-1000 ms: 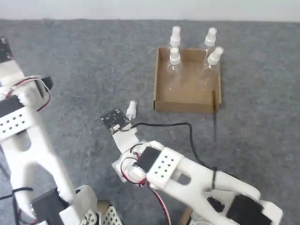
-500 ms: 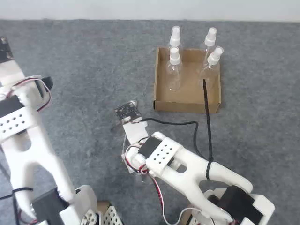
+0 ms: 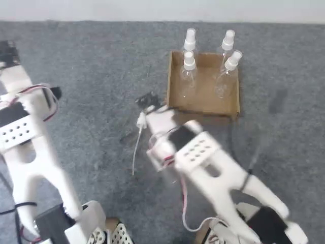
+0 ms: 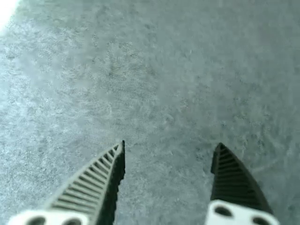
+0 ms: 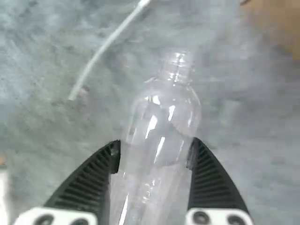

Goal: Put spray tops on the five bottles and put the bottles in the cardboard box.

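A clear bottle [image 5: 166,117] without a top sits between the fingers of my right gripper [image 5: 154,143], which is shut on its body. A white spray top [image 3: 141,121] lies on the carpet beside my right arm [image 3: 198,150], its thin tube [image 3: 134,155] trailing toward the front; the tube [image 5: 105,49] also crosses the right wrist view beyond the bottle's neck. The cardboard box [image 3: 203,109] stands just behind the arm, with several capped bottles [image 3: 189,71] in it. My left gripper [image 4: 170,144] hangs open over bare carpet with nothing between its fingers.
My left arm [image 3: 25,132] stands at the far left of the grey carpet. An edge of the box [image 5: 276,23] shows beyond the held bottle. Open carpet lies left of the box and between the two arms.
My right arm has swung up and to the right, toward the box. The spray top it had covered now lies in plain sight with its tube. The left arm has barely moved.
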